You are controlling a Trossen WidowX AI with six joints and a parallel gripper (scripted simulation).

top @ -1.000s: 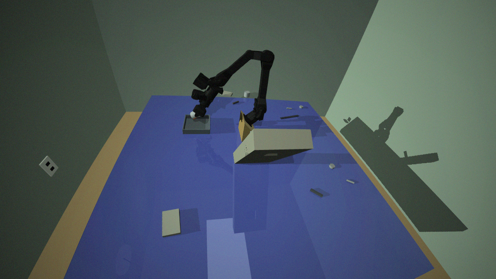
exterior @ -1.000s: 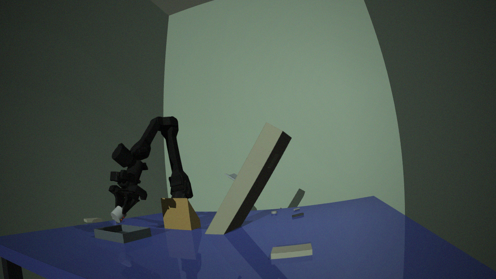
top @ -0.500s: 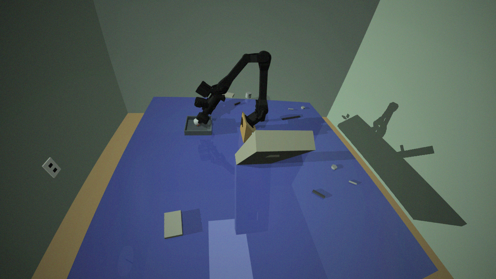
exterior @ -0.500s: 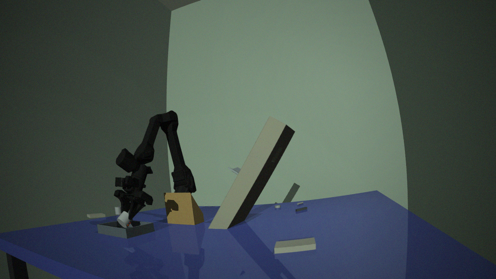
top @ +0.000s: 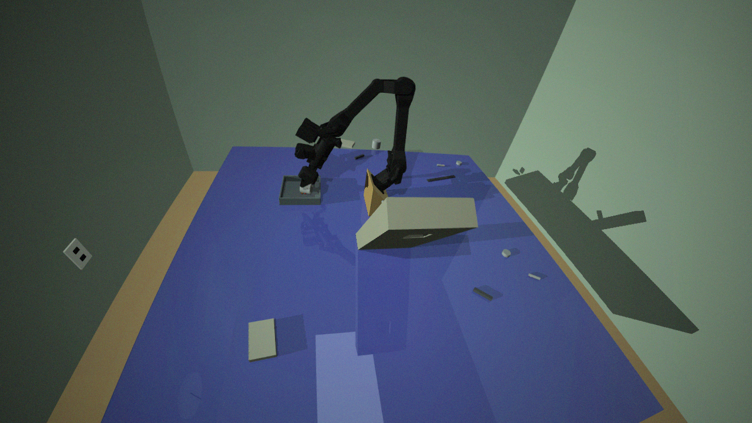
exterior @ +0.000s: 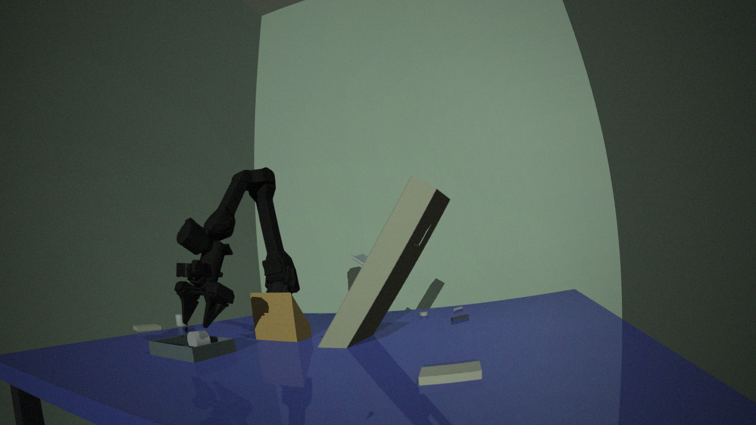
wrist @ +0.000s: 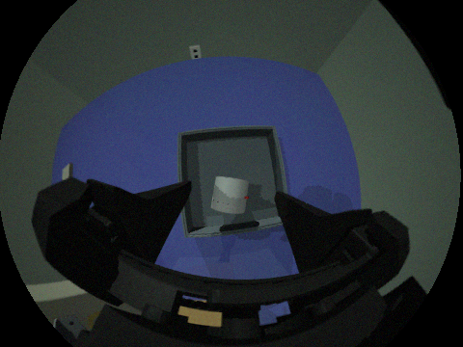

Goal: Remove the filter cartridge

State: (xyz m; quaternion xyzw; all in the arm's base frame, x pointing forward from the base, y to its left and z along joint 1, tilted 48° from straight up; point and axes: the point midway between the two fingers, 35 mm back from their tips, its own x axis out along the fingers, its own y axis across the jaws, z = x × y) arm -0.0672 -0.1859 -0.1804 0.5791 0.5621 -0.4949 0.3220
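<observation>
The filter cartridge point(top: 305, 189) point(exterior: 198, 339) point(wrist: 231, 195), a white cylinder with a small red mark, lies on its side inside the grey tray point(top: 299, 201) point(exterior: 171, 352) point(wrist: 227, 154), in the half nearer my gripper in the wrist view. I cannot tell whether it is fully still, and its slots are not clear. My gripper point(exterior: 195, 327) point(wrist: 234, 190) is open, pointing down over the tray, with one finger on either side above the cartridge and a gap to each in the wrist view. The leaning service panel point(top: 430, 212) point(exterior: 370, 280) has an opening through it; its front face is hidden.
The orange base wedge point(top: 374, 195) point(exterior: 274, 317) stands between tray and panel. A pale flat block point(top: 261, 339) point(exterior: 449, 373) lies apart. A white cylinder point(top: 376, 143) stands behind the arm. Small dark and pale pieces lie on the right side of the table.
</observation>
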